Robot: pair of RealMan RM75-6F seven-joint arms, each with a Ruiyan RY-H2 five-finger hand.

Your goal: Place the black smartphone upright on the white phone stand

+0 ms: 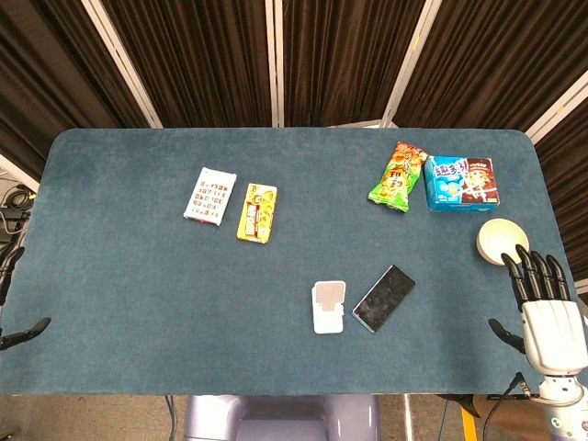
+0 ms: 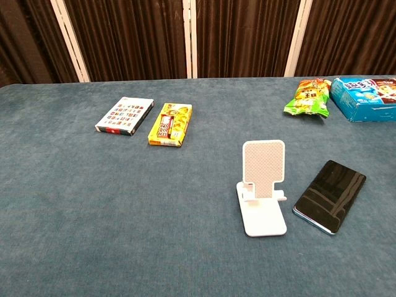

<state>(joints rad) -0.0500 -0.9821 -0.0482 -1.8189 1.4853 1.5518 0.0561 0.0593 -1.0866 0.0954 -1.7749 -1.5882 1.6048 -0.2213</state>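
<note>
The black smartphone (image 1: 384,298) (image 2: 330,195) lies flat on the blue table, screen up, just right of the white phone stand (image 1: 328,306) (image 2: 263,185). The stand is upright with nothing on it. My right hand (image 1: 544,299) hovers at the table's right edge with its fingers spread and nothing in it, well right of the phone. Of my left hand (image 1: 11,303) only dark fingertips show at the left edge of the head view. Neither hand appears in the chest view.
A white box (image 1: 210,195) (image 2: 124,116) and a yellow snack box (image 1: 257,212) (image 2: 171,124) lie at left centre. A green snack bag (image 1: 398,175) (image 2: 307,97), a blue box (image 1: 461,183) (image 2: 365,96) and a cream bowl (image 1: 502,241) sit at the right.
</note>
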